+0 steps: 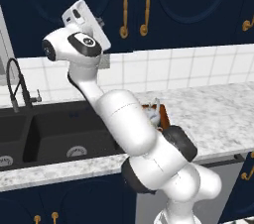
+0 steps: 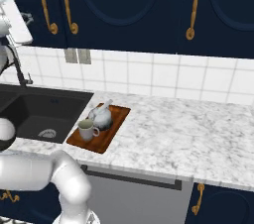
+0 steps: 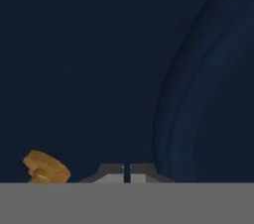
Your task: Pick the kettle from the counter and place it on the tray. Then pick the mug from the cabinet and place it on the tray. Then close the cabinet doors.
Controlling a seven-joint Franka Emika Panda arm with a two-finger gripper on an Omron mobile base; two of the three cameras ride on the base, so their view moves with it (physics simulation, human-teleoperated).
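Cabinet doors [image 3: 99, 59] are filling the hand view with dark navy, and the gripper [image 3: 126, 171] is sitting at the bottom centre of that frame with its two finger tips drawn together, only a thin slit showing between them and nothing clamped. A curved raised moulding is running down the right half of that view, and the end of a gold handle [image 3: 45, 167] is showing at the lower left, just beside the finger tips.

In the left base view the white hand is reaching up at the upper left of the frame, against the lower part of the navy doors [image 1: 173, 0], whose paired gold handles [image 1: 134, 5] are hanging side by side at the top centre. The panels are lying flush with each other, shut.

In the right base view the tray [image 2: 100, 128] is lying on the counter [image 2: 188, 134] at the centre left of the frame, just right of the black sink [image 2: 39, 111]. The kettle [image 2: 100, 115] is standing on the far part of the tray and the mug [image 2: 87, 130] is standing on the near part, close together; whether they are touching is unclear. A black faucet [image 1: 17, 84] is rising behind the sink at the left of the left base view.
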